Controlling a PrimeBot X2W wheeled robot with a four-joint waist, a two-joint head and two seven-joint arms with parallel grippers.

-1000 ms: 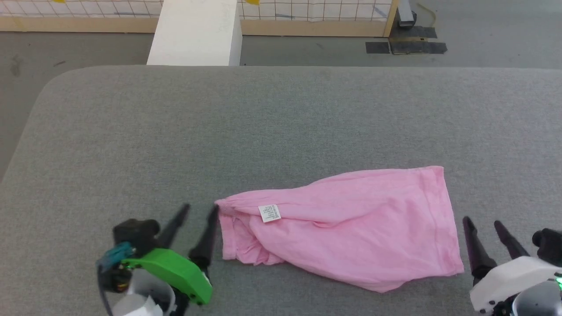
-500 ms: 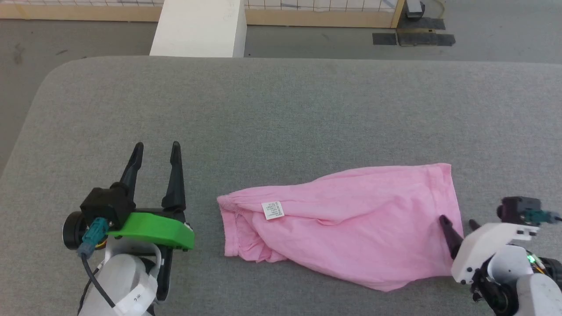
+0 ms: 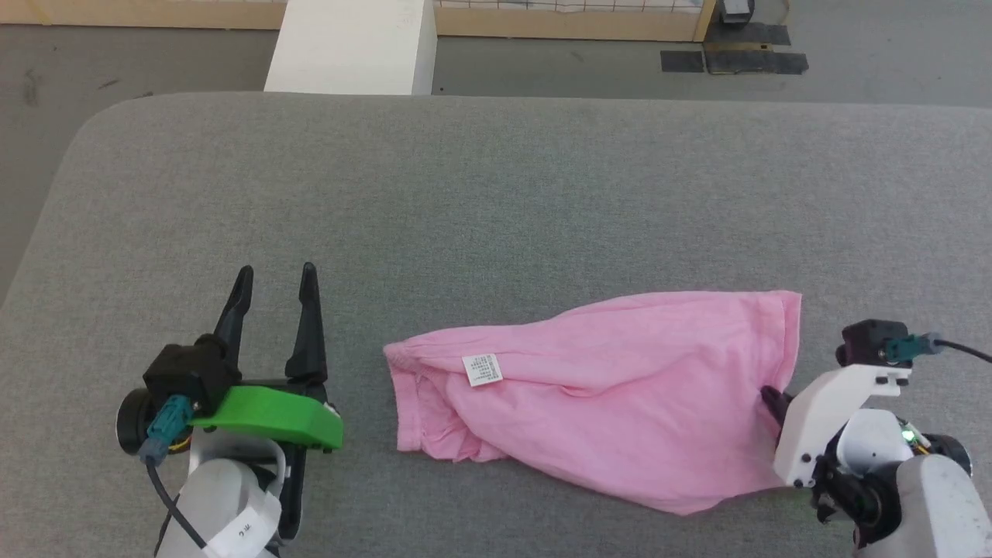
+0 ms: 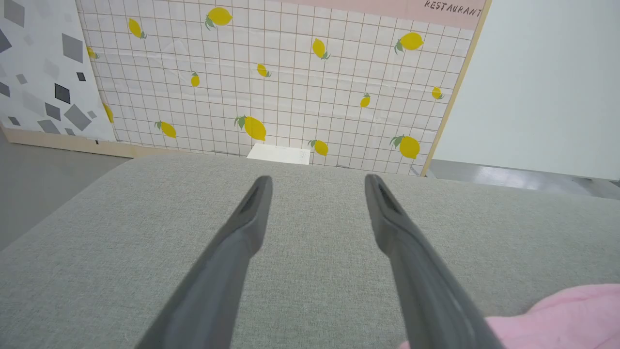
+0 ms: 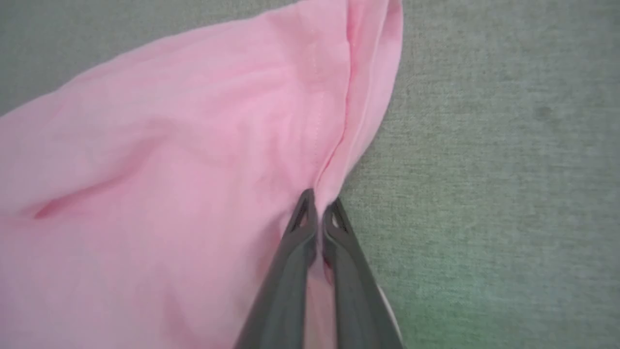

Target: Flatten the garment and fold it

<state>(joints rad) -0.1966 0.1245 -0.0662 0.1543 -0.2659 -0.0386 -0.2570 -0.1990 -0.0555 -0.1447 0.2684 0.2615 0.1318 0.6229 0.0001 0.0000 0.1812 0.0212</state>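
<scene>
Where the garment lies rumpled on the grey padded table, at about 5 o'clock from the table's middle in the head view, the right gripper has its two fingers pressed together on the hemmed edge at the cloth's 3 o'clock side, a pinch of pink caught between the tips. The gathered waistband end points to 9 o'clock, and the small white label lies face up near it. The left gripper sits at 9 o'clock of the garment, apart from it, fingers spread wide and pointing to 12 o'clock; bare grey cloth separates it from the waistband. Beyond the table's far edge, at 11 o'clock, a white block stands on the floor, with dark tape patches at 1 o'clock. In the left wrist view a tiled wall panel printed with lemons rises behind the table.
</scene>
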